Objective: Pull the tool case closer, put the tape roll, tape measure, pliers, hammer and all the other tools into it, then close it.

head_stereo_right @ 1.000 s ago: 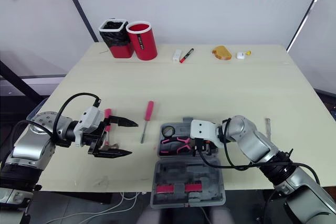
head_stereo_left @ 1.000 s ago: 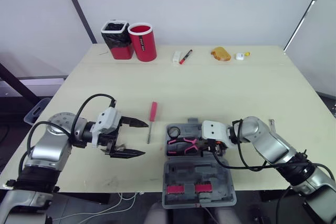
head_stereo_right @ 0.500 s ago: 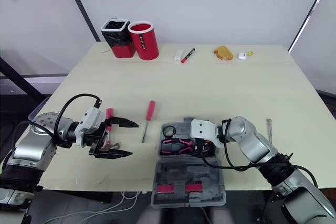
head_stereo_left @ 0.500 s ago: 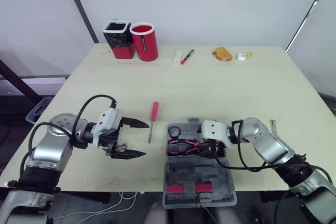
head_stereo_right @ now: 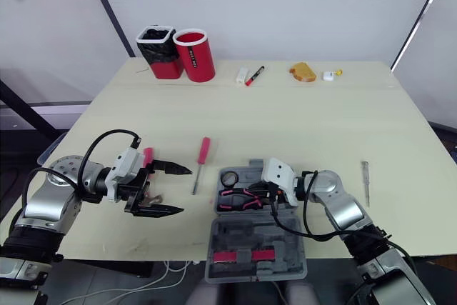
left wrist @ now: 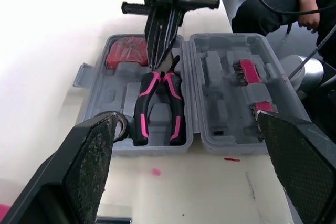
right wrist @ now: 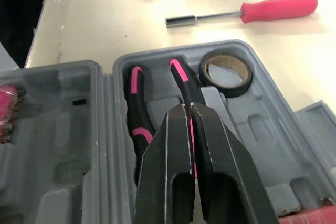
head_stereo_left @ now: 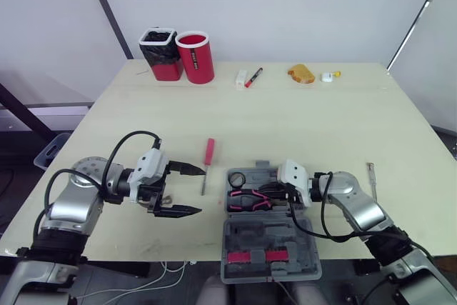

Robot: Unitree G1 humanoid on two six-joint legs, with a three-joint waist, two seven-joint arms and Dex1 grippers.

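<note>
Currently, left to right:
left gripper (head_stereo_left: 201,190): pincer wide open, hanging just over the table, well left of the case, holding nothing
hammer (head_stereo_right: 148,156): on the table by the left gripper, pink handle showing beside the wrist, outside the case
screwdriver (head_stereo_left: 208,153): red handle, lying on the table between the left gripper and the case, shaft toward the near edge
tool case (head_stereo_left: 271,268): open flat at the near table edge, lid half toward the robot
tape roll (head_stereo_left: 238,179): seated in the far left pocket of the case
pliers (head_stereo_left: 248,200): pink and black, lying in the case just beside the tape roll
right gripper (head_stereo_left: 267,193): fingers (right wrist: 170,145) pressed together, nothing seen between them, tips over the head of the pliers
thin metal tool (head_stereo_left: 371,171): on the table, right of the case, apart from it
</note>
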